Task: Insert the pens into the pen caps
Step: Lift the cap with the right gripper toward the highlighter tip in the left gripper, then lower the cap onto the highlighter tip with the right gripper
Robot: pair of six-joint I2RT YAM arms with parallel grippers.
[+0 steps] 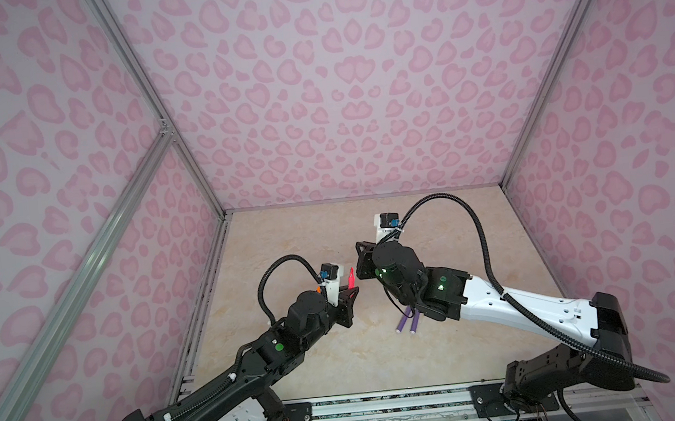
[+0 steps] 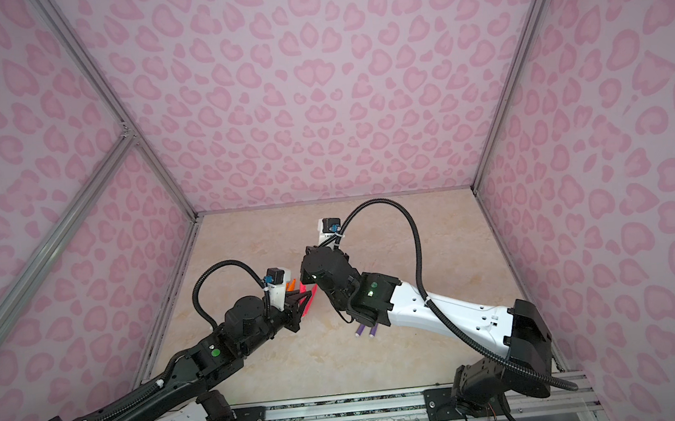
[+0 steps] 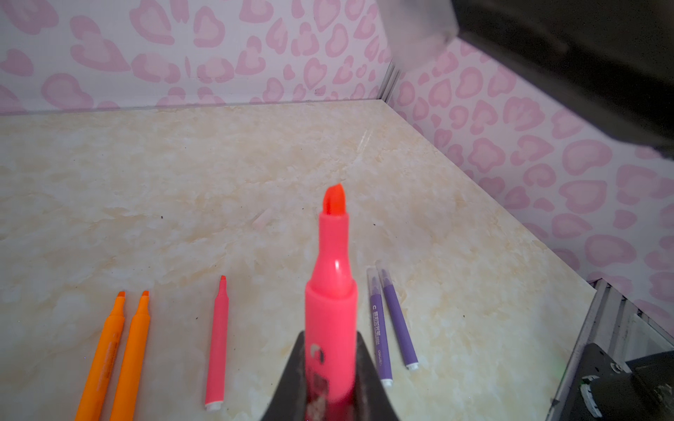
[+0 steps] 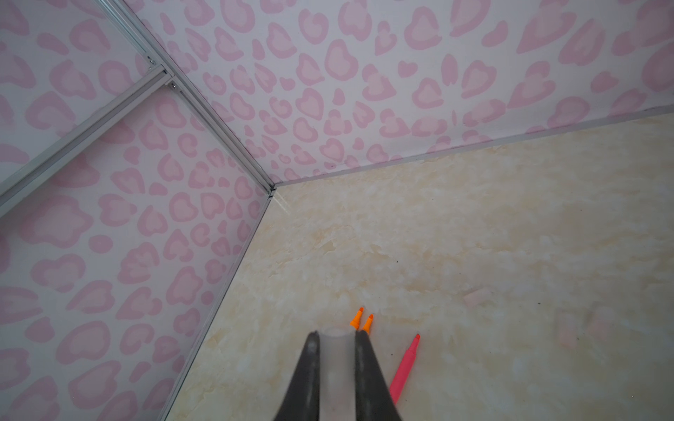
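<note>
Now, left end effector (image 3: 330, 337) tight on pink pen (image 3: 332, 291), tip outward; right end effector (image 4: 337, 333) tight on cap (image 4: 336, 368).

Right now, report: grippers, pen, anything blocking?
Left gripper shut on pink pen, tip bare. Right gripper shut on clear cap. Not yet joined; nothing seen between them.

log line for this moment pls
left claw: shut on pink pen | right claw: shut on pen cap | not yet joined
</note>
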